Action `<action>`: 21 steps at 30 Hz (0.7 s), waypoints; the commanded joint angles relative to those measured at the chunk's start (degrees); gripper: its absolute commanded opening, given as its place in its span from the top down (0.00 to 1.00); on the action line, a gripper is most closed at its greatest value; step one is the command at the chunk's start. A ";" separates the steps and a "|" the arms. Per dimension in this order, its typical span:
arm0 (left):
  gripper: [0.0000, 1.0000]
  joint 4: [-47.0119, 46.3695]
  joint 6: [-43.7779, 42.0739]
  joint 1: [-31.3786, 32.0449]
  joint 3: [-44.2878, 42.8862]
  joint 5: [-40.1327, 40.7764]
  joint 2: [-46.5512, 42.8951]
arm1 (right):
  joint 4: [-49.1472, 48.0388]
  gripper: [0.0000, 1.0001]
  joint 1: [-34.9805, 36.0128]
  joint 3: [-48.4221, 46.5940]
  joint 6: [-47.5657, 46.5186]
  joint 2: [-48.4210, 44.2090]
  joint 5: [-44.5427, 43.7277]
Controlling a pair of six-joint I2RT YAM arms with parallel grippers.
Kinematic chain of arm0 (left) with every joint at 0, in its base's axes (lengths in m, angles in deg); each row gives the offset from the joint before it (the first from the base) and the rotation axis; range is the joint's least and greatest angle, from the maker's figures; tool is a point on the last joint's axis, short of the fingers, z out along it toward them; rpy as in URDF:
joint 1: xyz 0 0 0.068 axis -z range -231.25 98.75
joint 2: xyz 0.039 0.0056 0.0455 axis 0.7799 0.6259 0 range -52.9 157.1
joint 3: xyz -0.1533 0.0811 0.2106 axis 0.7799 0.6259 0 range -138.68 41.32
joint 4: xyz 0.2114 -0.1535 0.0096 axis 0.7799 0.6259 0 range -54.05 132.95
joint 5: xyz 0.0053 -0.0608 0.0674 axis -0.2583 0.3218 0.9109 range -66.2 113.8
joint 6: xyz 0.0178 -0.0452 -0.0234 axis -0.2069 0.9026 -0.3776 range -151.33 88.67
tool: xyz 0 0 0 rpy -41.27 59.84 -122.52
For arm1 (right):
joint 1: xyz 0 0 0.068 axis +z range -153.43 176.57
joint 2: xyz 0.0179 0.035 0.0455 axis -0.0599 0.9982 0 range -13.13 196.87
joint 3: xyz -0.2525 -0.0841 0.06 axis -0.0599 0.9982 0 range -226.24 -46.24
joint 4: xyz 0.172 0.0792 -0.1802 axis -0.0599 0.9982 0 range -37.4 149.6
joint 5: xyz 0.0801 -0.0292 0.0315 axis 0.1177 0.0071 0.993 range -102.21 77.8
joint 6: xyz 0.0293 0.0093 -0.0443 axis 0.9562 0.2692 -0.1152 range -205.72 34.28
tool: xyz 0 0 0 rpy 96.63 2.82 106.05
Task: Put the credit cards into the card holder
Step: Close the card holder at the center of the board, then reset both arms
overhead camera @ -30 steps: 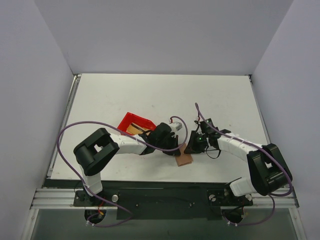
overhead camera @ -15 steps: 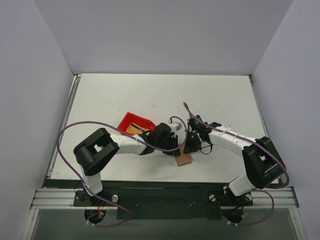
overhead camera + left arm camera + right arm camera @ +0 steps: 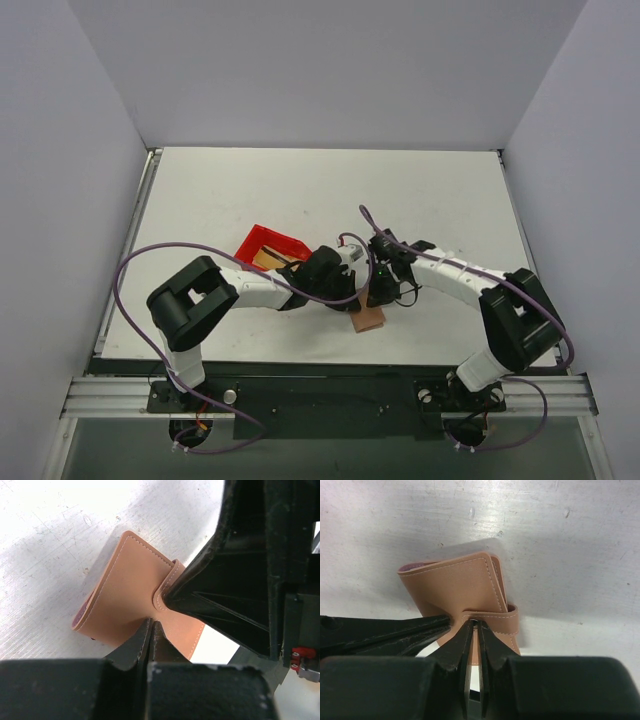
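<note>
The card holder [image 3: 369, 318] lies at the near middle of the surface [image 3: 250, 190], left fingers [image 3: 144, 636] shut and pressing on top of it, right fingers [image 3: 468, 636] clenched on its clasp tab [image 3: 490, 614]; if they pull unevenly, the right grip may slip off the thin leather.

From above I see only the lower part of the wallet [image 3: 370, 320] — the left gripper [image 3: 352, 298] and right gripper [image 3: 375, 297] cover the rest. My left arm [image 3: 255, 288] hides part of the red bin [image 3: 268, 243], and what lies in it is too small to tell.
</note>
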 commanded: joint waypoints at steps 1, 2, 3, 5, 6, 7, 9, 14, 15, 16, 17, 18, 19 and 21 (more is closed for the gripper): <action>1.00 -0.71 -0.88 0.03 0.59 0.41 -0.79 | -3.97 0.96 0.91 4.67 -0.27 -3.53 -3.34; 1.00 -0.71 -0.97 0.03 0.42 0.32 -1.06 | -6.15 0.96 0.91 5.72 -0.36 -4.86 -3.33; 1.00 -0.80 -0.97 0.03 0.41 0.50 -1.50 | -6.96 0.97 0.74 6.16 0.25 -7.83 -3.85; 1.00 -0.89 -0.80 0.03 -0.11 0.76 -2.55 | -9.85 0.97 0.13 7.48 1.13 -11.97 -4.82; 1.00 -0.54 -0.88 0.03 -0.37 1.02 -3.08 | -10.47 0.97 -0.49 8.44 1.49 -14.87 -5.09; 1.00 -0.28 -0.88 -0.06 -0.99 1.20 -4.13 | -11.70 0.97 -0.75 8.89 2.01 -16.46 -5.44; 1.00 0.34 -0.97 -0.06 -2.13 2.08 -6.67 | -12.41 0.96 -1.63 10.38 2.37 -20.42 -7.01; 1.00 5.77 -2.46 -0.67 -4.86 7.51 -12.39 | -11.71 0.90 -2.78 13.63 0.88 -29.20 -11.50; 1.00 8.05 -2.99 -1.11 -5.03 8.66 -14.14 | -11.45 0.86 -2.95 13.99 0.61 -30.27 -11.51; 1.00 9.21 -3.17 -1.37 -5.12 11.63 -15.29 | -11.36 0.83 -3.04 14.43 -0.09 -32.02 -13.51; 1.00 11.92 -3.43 -2.16 -5.12 15.14 -17.82 | -10.66 0.77 -3.48 14.17 -0.61 -32.99 -13.70; 1.00 14.21 -3.52 -2.60 -4.86 17.18 -20.28 | -10.13 0.72 -3.57 13.91 -1.23 -34.22 -14.23; 1.00 16.58 -3.96 -3.65 -4.60 20.94 -22.14 | -8.65 0.70 -3.74 13.21 -1.58 -34.93 -14.84; 0.95 19.48 -5.01 -5.50 -3.54 25.34 -27.06 | -7.23 0.60 -3.83 12.41 -2.46 -36.51 -16.69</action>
